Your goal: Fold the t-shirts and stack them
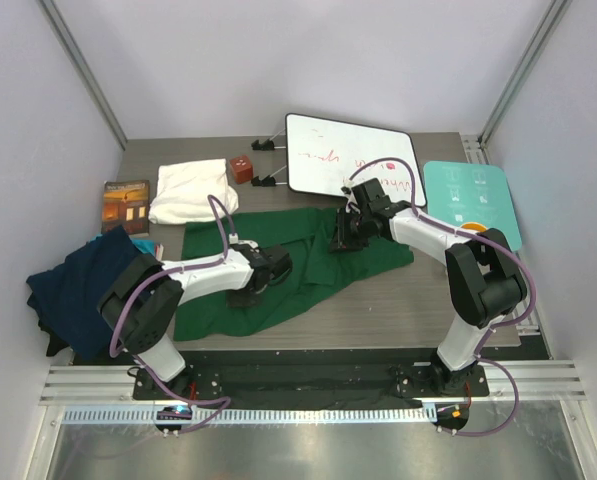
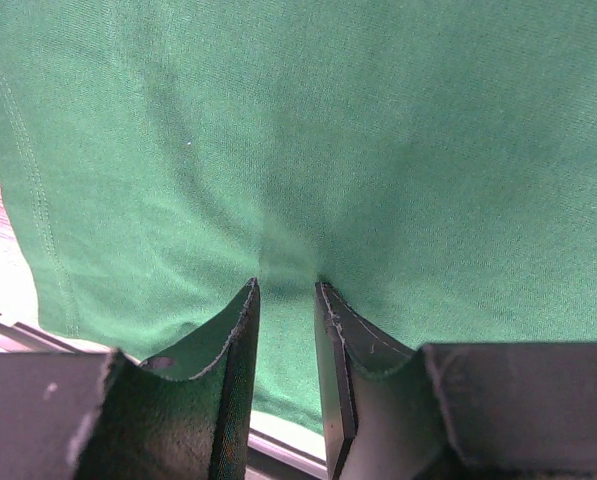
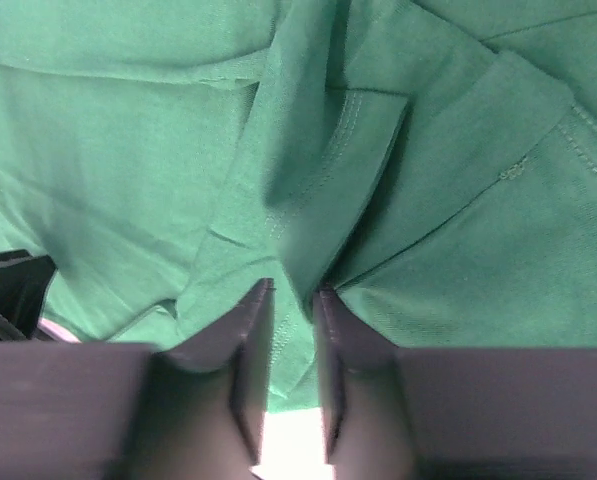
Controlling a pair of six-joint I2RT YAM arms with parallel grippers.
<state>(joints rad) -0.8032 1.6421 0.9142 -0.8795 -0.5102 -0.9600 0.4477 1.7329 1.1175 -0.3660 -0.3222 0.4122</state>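
A dark green t-shirt [image 1: 313,262] lies spread and rumpled across the middle of the table. My left gripper [image 1: 248,290] presses on its near-left part; in the left wrist view [image 2: 287,285] the jaws stand narrow, with green cloth [image 2: 308,150] lying smooth between them. My right gripper [image 1: 340,240] is down on the shirt's far-right part; the right wrist view [image 3: 294,288] has its jaws closing on a raised fold of green cloth [image 3: 308,200]. A navy blue t-shirt [image 1: 78,285] lies crumpled at the left edge. A cream-white t-shirt [image 1: 190,190] sits folded at the back left.
A whiteboard [image 1: 348,155] on clips lies at the back centre, and a flat teal board [image 1: 473,200] at the right. A small brown book [image 1: 126,203] and a small red-brown object [image 1: 242,167] flank the white shirt. The table's front rail [image 1: 308,385] runs by the arm bases.
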